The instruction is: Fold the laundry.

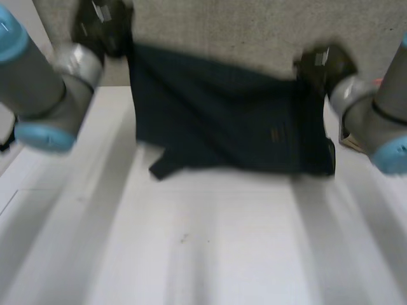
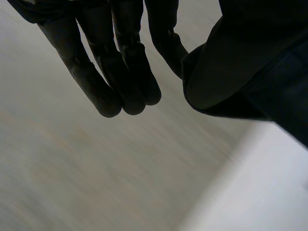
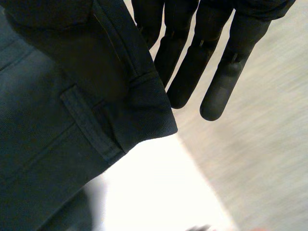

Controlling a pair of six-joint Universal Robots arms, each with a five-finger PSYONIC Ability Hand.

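Head view, one dark garment (image 1: 222,121) aloft, left robot hand (image 1: 102,27), right robot hand (image 1: 323,65), each apparently pinching a corner

We see a flat, white, smooth-topped bench (image 1: 210,254), its surface bare across the near and middle parts. A dark cloth garment (image 1: 222,121) hangs over the far part, and we cannot tell whether its lower hem touches the bench. One tiny dark speck (image 1: 184,239) lies on the white surface near the middle. In both wrist views, we see the bench as a pale patch beside the garment.
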